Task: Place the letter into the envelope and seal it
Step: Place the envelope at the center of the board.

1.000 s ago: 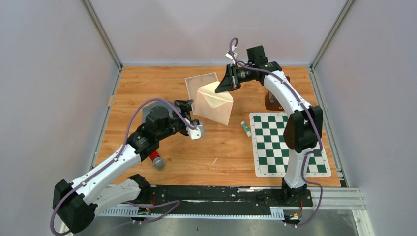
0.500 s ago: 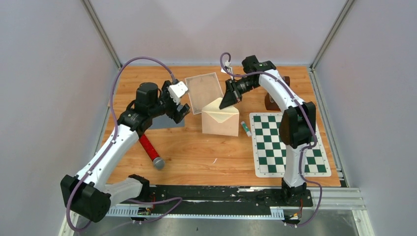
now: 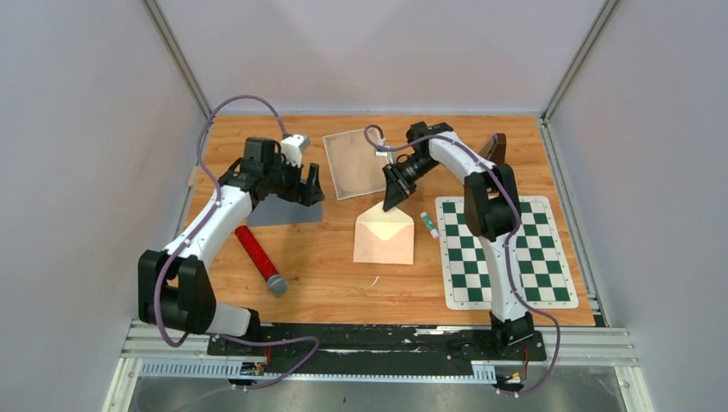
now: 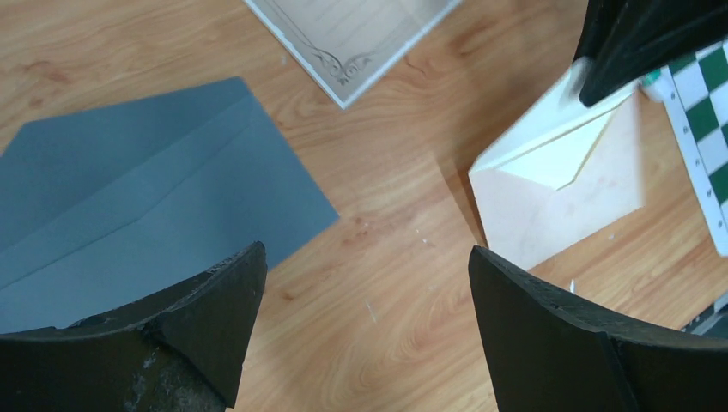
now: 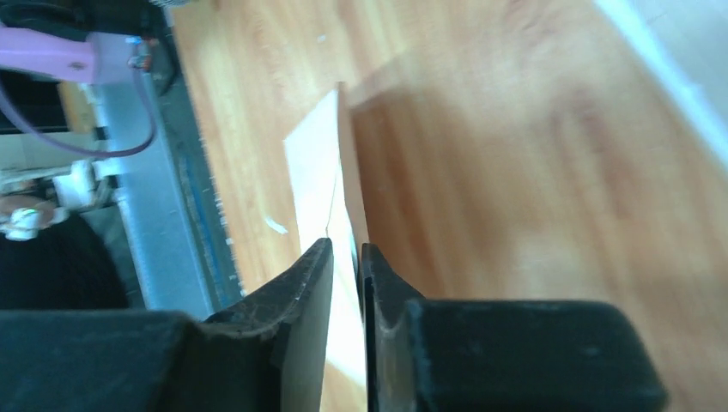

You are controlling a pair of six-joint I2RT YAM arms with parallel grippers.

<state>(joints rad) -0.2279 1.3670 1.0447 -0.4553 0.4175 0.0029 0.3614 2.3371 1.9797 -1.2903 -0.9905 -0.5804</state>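
Note:
The cream envelope (image 3: pixel 384 236) slants up off the wooden table with its flap open and pointing to the back; it also shows in the left wrist view (image 4: pixel 567 189). My right gripper (image 3: pixel 393 199) points down at the flap's tip. In its wrist view the jaws (image 5: pixel 345 245) stand a narrow gap apart, with the flap's pale edge (image 5: pixel 313 172) running between them. The letter (image 3: pixel 354 161), a sheet with an ornate border, lies flat behind the envelope. My left gripper (image 3: pixel 307 189) hovers wide open and empty (image 4: pixel 367 251) over bare wood, left of the letter (image 4: pixel 360 30).
A grey envelope (image 3: pixel 288 209) lies under the left gripper's left side. A red cylinder (image 3: pixel 260 258) lies front left. A glue stick (image 3: pixel 427 224) rests between the cream envelope and the green chessboard mat (image 3: pixel 502 253). A brown object (image 3: pixel 495 146) stands back right.
The right gripper lowered the raised cream envelope towards the table, and its jaws have parted slightly. The left arm turned its gripper and came lower, over the grey envelope.

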